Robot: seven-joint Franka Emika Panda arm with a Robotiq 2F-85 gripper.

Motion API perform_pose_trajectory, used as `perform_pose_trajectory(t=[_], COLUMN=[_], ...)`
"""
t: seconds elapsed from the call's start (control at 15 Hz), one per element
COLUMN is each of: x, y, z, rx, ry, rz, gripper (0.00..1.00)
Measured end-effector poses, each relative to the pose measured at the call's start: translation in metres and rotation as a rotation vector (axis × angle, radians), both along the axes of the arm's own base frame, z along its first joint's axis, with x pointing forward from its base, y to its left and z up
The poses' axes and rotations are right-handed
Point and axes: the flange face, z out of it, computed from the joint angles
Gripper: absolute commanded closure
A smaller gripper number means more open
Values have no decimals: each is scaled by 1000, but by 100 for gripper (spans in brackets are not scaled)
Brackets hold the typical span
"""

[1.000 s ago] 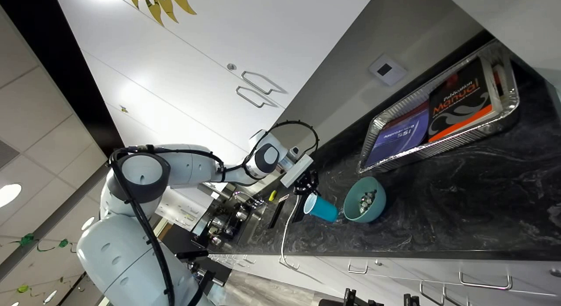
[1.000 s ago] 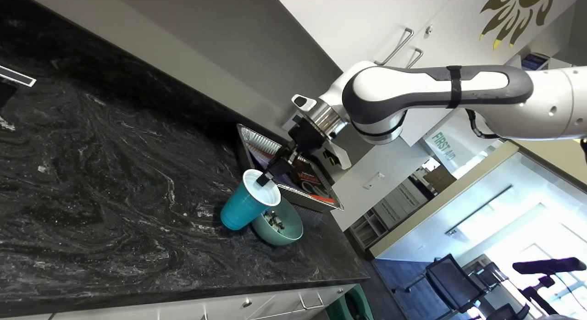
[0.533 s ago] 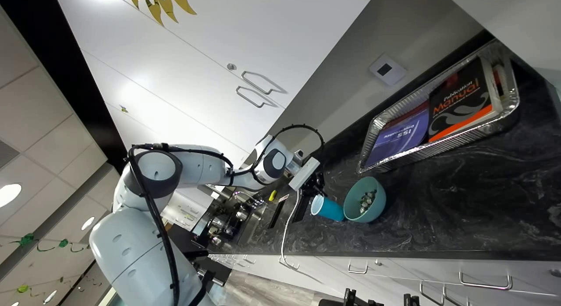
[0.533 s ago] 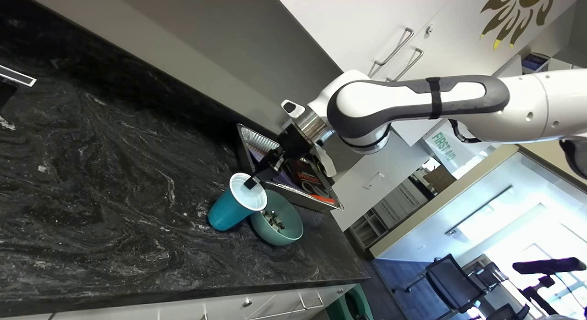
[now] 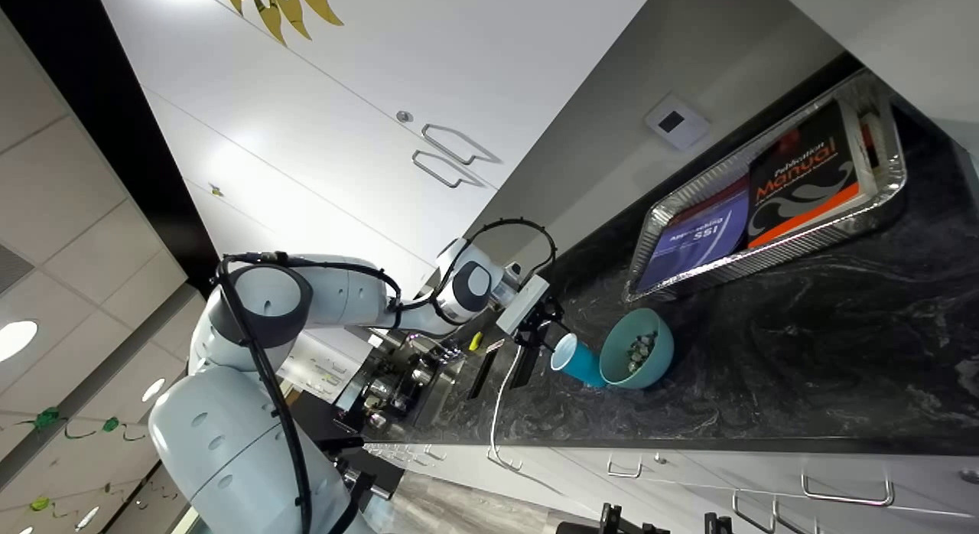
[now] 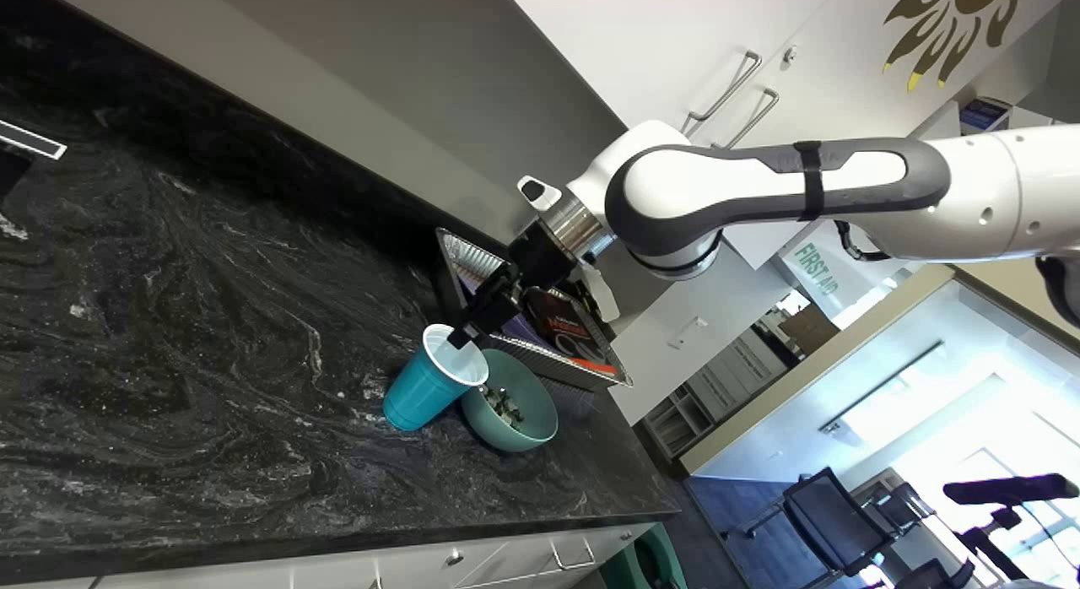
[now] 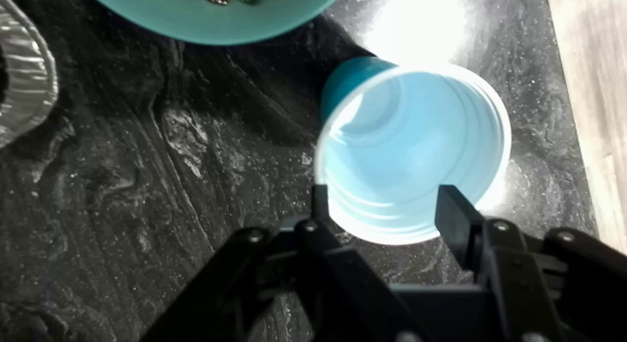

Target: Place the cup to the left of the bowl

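Note:
The light-blue cup [image 6: 422,393] appears to stand on the dark counter, close beside the teal-green bowl [image 6: 533,407]. Its mouth faces the camera in the wrist view, where the cup [image 7: 411,141] fills the middle right and the bowl [image 7: 215,31] shows at the top. My gripper [image 7: 382,190] is at the cup's rim with its fingers well apart. One finger [image 7: 321,200] lies at the rim's edge, while the opposite one overlaps the cup's mouth. Whether either pad touches the cup I cannot tell. In an exterior view the cup [image 5: 583,364] partly overlaps the bowl's near side.
Small wrapped pieces [image 5: 641,350] lie in the bowl. Behind it, a foil tray [image 5: 765,252] holds books [image 5: 692,239] along the wall. A white cable [image 5: 499,411] hangs over the counter's front edge. The counter edge also shows at right in the wrist view.
The fingers, pinched on the cup's rim before, have parted. The cup has shifted a short way and come down onto the counter beside the bowl; the arm has drawn back slightly in the last half second.

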Motion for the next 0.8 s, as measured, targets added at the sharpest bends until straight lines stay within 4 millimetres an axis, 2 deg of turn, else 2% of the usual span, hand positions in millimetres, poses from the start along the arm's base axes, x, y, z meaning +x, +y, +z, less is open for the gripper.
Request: perform_pose_trajectory(t=[0.07, 0.13, 0.4, 0.6, 0.8], x=[-5, -10, -35, -53, -66], y=[6, 11, 23, 19, 12], z=[8, 17, 58, 79, 90], rx=[3, 3, -11, -35, -56], ry=[-3, -3, -11, 10, 29], rz=[-8, -27, -124, -181, -212], gripper=[2, 0, 0, 0, 0])
